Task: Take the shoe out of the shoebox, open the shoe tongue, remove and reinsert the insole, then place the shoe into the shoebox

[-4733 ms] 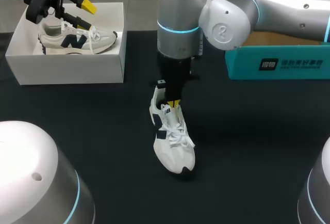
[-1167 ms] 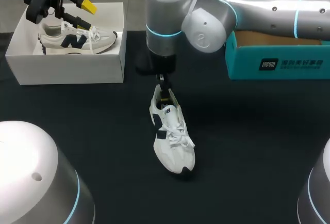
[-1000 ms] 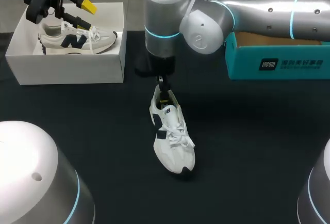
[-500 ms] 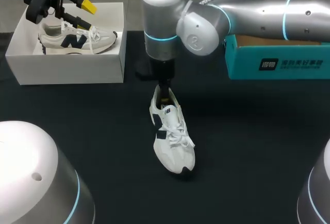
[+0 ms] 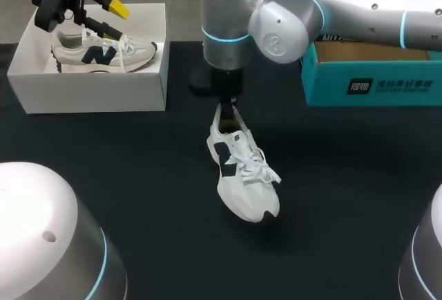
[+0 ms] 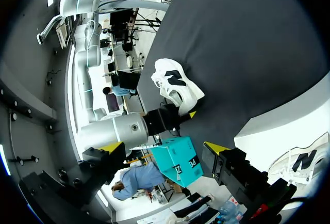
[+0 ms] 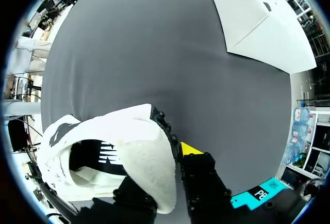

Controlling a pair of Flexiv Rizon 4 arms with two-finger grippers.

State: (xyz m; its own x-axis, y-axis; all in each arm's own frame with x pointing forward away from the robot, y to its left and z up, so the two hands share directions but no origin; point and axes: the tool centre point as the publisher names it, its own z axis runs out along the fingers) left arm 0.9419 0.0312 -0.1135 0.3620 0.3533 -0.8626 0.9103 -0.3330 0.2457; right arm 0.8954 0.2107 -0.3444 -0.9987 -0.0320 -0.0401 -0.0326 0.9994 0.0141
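Right gripper [image 5: 228, 104] clamped on the shoe's [image 5: 243, 175] heel collar (toe tilted out ahead of the jaws). Left gripper [image 6: 163, 148] spread wide, holding nothing, just above the white shoebox [image 5: 90, 86] containing a second shoe [image 5: 103, 52].

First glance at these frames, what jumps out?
The right tool grips the heel of a white shoe at mid-table, with the toe pointing toward the near edge. At the far left, the left tool hangs open over a white shoebox with a second shoe inside. A teal box sits at the far right.
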